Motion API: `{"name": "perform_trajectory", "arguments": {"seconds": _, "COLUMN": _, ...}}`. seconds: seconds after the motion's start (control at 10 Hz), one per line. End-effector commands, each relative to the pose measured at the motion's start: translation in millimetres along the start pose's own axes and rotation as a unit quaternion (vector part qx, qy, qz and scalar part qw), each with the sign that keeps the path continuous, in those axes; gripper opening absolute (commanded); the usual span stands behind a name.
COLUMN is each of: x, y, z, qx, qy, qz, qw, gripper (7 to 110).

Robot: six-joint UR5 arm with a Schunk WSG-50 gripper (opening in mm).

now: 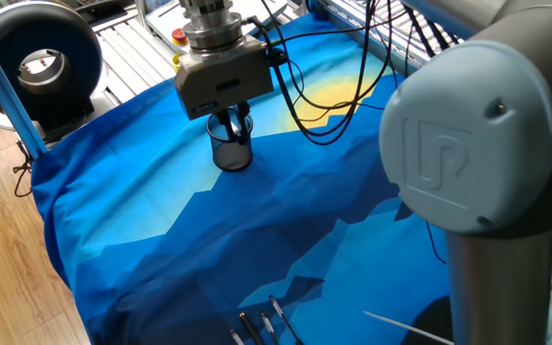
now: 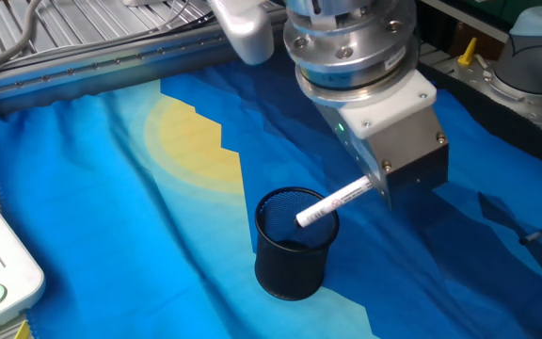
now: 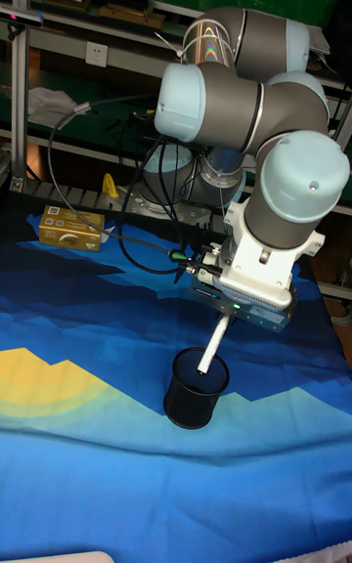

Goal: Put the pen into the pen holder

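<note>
1. Nearest me in one fixed view, a group of dark pens [image 1: 262, 326] and a long thin white rod [image 1: 410, 327] lie on the blue patterned cloth [image 1: 199, 249].
2. Further back, the small round black wire-mesh pen holder [image 2: 293, 247] stands upright on the cloth.
3. The slim white marker pen [image 2: 335, 201] hangs tilted, its lower tip over the holder's opening.
4. I read the grey two-finger gripper [image 1: 232, 123] as clamped on the pen's upper end.
</note>
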State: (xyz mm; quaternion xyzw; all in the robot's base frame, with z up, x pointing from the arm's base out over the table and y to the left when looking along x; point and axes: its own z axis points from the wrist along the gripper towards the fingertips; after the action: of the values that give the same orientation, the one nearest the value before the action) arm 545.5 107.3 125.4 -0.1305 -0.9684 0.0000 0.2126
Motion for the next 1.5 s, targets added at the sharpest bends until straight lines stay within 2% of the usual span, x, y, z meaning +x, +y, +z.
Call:
{"name": "perform_trajectory", "arguments": {"seconds": 0.0, "x": 4.2, "y": -4.2, "z": -1.8, "qx": -0.003, "qy": 0.02, "qz": -0.011, "qw": 0.9997, "gripper": 7}}
{"name": "perform_trajectory", "arguments": {"seconds": 0.5, "x": -2.8, "y": -17.1, "z": -8.9, "qx": 0.005, "qy": 0.012, "qz": -0.012, "qw": 0.9998, "gripper": 7}}
{"name": "perform_trajectory", "arguments": {"seconds": 1.0, "x": -4.7, "y": -13.0, "z": -6.5, "qx": 0.003, "qy": 0.013, "qz": -0.012, "qw": 0.9998, "gripper": 7}}
{"name": "perform_trajectory", "arguments": {"seconds": 1.3, "x": -13.3, "y": -9.0, "z": -6.3, "qx": -0.004, "qy": -0.005, "qz": -0.021, "qw": 0.9997, "gripper": 7}}
{"name": "perform_trajectory", "arguments": {"seconds": 1.4, "x": -16.4, "y": -4.6, "z": -6.3, "qx": -0.014, "qy": -0.012, "qz": -0.03, "qw": 0.9994, "gripper": 7}}
